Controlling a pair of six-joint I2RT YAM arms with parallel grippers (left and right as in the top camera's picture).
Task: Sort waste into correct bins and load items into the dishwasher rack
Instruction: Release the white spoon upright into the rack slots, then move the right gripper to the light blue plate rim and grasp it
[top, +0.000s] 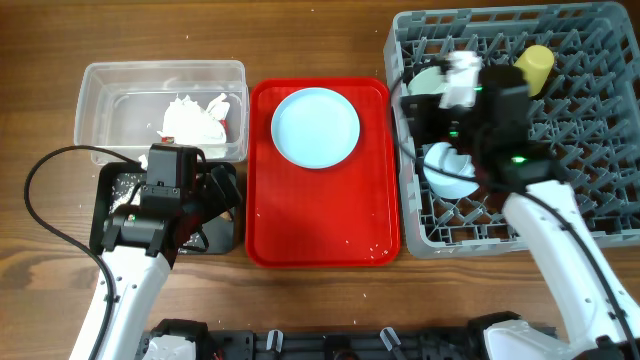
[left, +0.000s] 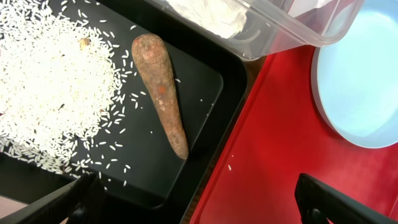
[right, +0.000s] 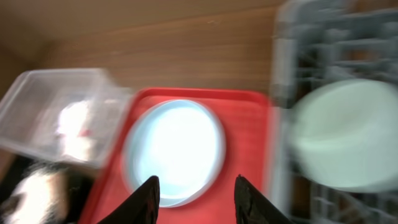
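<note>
The light blue plate (top: 315, 127) lies on the red tray (top: 320, 215). In the grey dishwasher rack (top: 600, 230) are a yellow cup (top: 535, 65), a pale green bowl (top: 428, 80) and a light blue bowl (top: 450, 168). My right gripper (right: 196, 186) hangs open and empty over the rack's left edge, facing the plate (right: 174, 149). My left gripper (left: 199, 205) is wide open over the edge between black bin (left: 205, 81) and tray. The brown sausage-like piece (left: 163, 93) and rice crumbs (left: 50, 81) lie in the black bin. Tissue (top: 192, 120) sits in the clear bin (top: 100, 85).
A red-and-white wrapper (top: 222, 108) lies beside the tissue in the clear bin. One rice grain (left: 229, 167) lies on the red tray. The right wrist view is blurred. Bare wooden table (top: 40, 300) surrounds the bins.
</note>
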